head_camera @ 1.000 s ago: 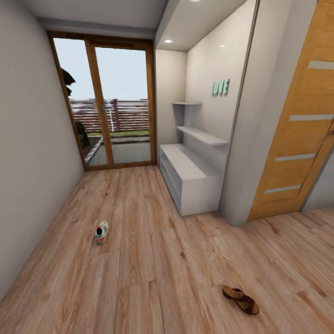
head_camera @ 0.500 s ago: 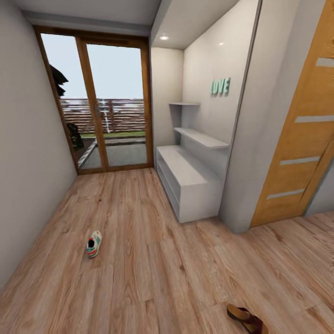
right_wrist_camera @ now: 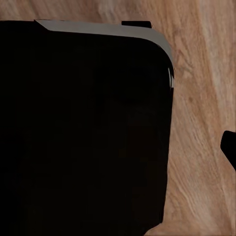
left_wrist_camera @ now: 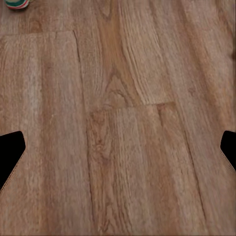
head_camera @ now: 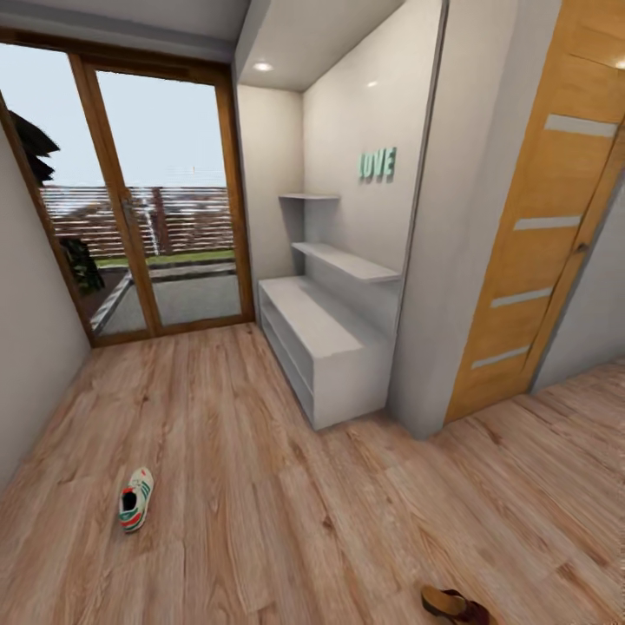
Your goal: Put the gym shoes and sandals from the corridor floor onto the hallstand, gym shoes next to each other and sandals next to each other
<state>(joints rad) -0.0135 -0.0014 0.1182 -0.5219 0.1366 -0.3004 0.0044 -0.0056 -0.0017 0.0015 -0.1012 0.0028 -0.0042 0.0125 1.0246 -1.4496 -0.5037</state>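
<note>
Bright, even daylight enters through the glass door (head_camera: 143,200); a ceiling spot (head_camera: 262,66) glows above the hallstand (head_camera: 325,334); shadows faint; edges stretch wide-angle; slight softness throughout.

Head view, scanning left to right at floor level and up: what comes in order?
glass patio door → gym shoe → hallstand → sandal → wooden door

Large black rounded-corner body (right_wrist_camera: 83,132) over the wood-grain corridor floor (right_wrist_camera: 201,98), one dark finger tip (right_wrist_camera: 229,147) at the edge.
</note>
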